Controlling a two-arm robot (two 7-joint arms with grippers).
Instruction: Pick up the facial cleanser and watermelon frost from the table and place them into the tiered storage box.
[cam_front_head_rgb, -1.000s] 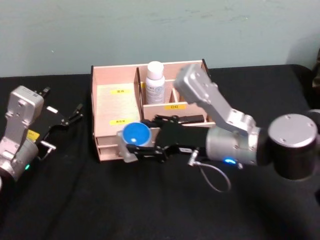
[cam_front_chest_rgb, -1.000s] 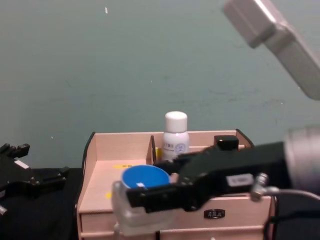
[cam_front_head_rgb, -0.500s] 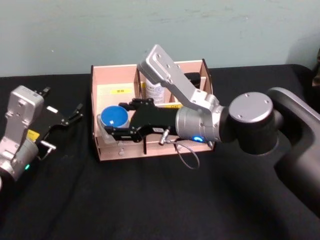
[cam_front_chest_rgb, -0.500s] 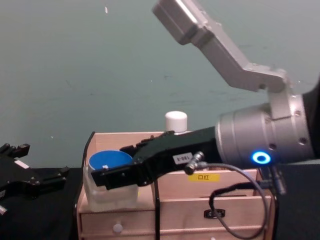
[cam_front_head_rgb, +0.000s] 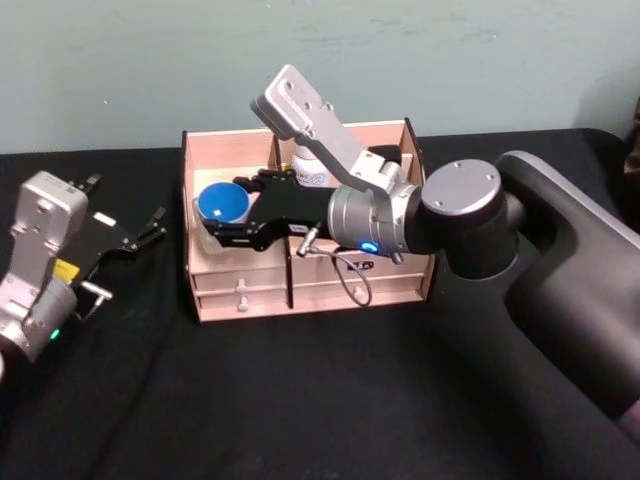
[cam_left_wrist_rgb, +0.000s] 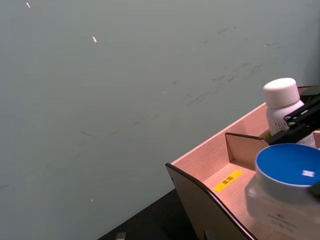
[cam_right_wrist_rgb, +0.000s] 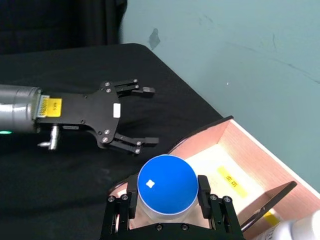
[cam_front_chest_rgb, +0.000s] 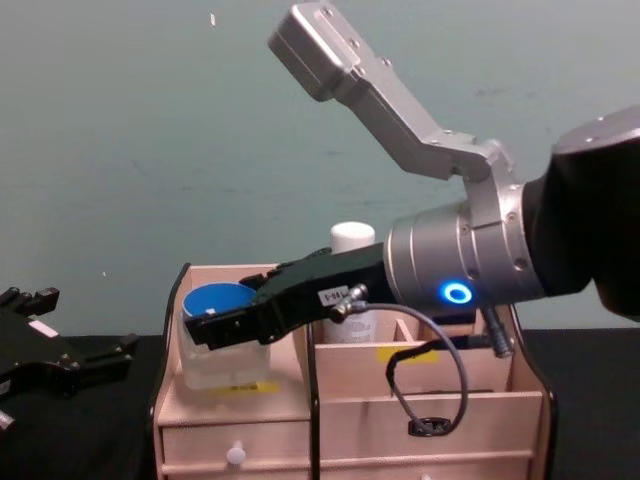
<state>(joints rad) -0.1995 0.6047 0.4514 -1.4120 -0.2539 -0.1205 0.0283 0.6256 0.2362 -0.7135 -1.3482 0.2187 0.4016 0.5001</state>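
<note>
Head view: my right gripper (cam_front_head_rgb: 212, 222) grasps the blue-lidded jar (cam_front_head_rgb: 222, 204) over the left compartment of the tiered storage box (cam_front_head_rgb: 400, 285); white bottle (cam_front_head_rgb: 310, 172) stands behind.

Chest view: jar base sits just above the compartment floor; I judge a straight descent best, releasing only on contact.

Right wrist view: my left gripper (cam_right_wrist_rgb: 142, 116) stays parked above the table (cam_right_wrist_rgb: 60, 70), fingers spread.

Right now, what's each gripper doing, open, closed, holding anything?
Left gripper: open, empty, parked beside the box.
Right gripper: closed on the blue-lidded jar, over the box's left compartment.
</note>
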